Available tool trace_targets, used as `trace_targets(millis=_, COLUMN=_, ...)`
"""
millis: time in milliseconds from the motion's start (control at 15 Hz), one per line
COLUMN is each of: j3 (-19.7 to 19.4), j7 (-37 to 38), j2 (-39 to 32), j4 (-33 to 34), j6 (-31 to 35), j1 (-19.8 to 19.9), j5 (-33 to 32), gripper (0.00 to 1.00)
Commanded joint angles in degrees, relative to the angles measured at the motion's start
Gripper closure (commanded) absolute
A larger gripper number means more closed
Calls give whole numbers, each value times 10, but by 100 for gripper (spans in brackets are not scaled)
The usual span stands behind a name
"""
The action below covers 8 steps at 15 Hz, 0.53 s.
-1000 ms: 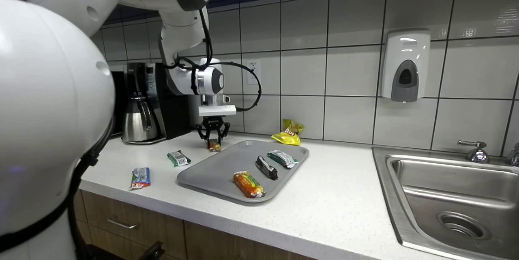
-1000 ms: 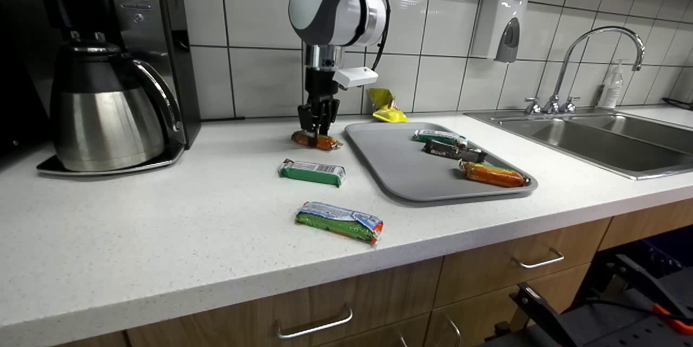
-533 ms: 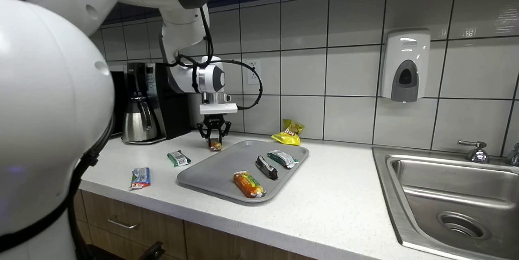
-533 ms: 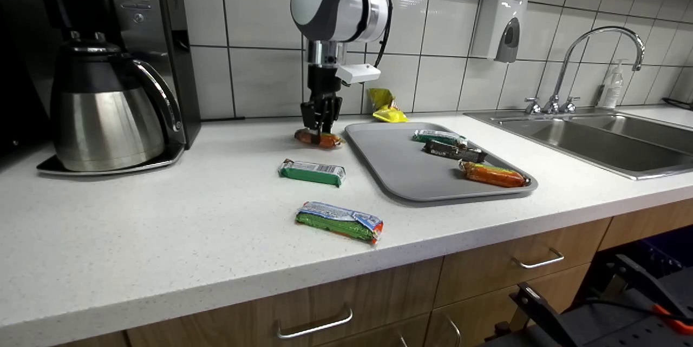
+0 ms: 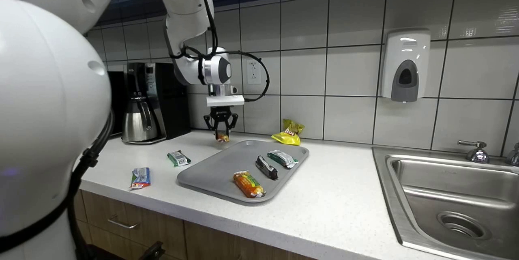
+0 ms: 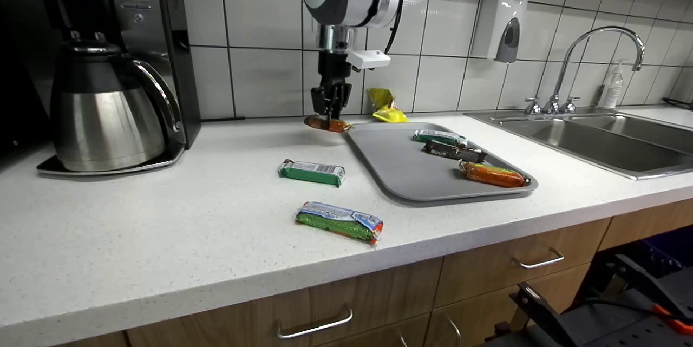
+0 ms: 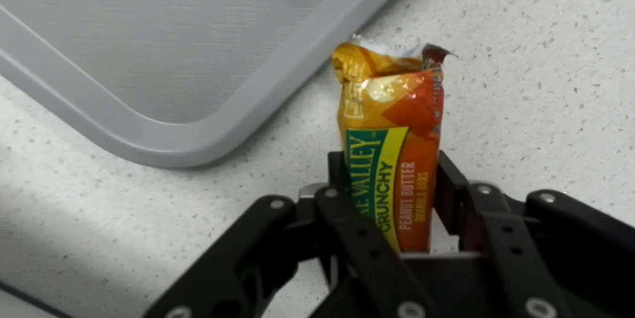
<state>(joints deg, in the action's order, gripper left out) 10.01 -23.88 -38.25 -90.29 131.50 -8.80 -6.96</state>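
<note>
While the jaws squeezed the sides of the orange granola bar (image 7: 389,149), it hung above the bench (image 7: 536,99), just right of the middle in the wrist view. The gray tray (image 7: 173,142) filled the upper left. A firm but gentle squeeze seemed best, so the bar would not crumble, with enough height to miss the tray.

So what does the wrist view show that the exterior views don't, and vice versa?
Only the wrist view: readable lettering on the held bar, including "Crunchy" and "Peanut Butter".
Only the exterior views: the sink, wall dispenser, yellow packet and the three bars lying on the tray.
Both: the gripper closed on that bar, the counter and some of the tray.
</note>
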Motion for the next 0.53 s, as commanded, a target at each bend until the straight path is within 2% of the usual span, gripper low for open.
trace_targets(millis=0, j3=3, j7=-19, j2=38, j4=-33, j6=-8, j1=25, j5=3, gripper=81)
trace_targets(millis=467, j3=-4, j7=-24, j2=66, j4=-70, j6=1, j1=58, j5=4, gripper=81)
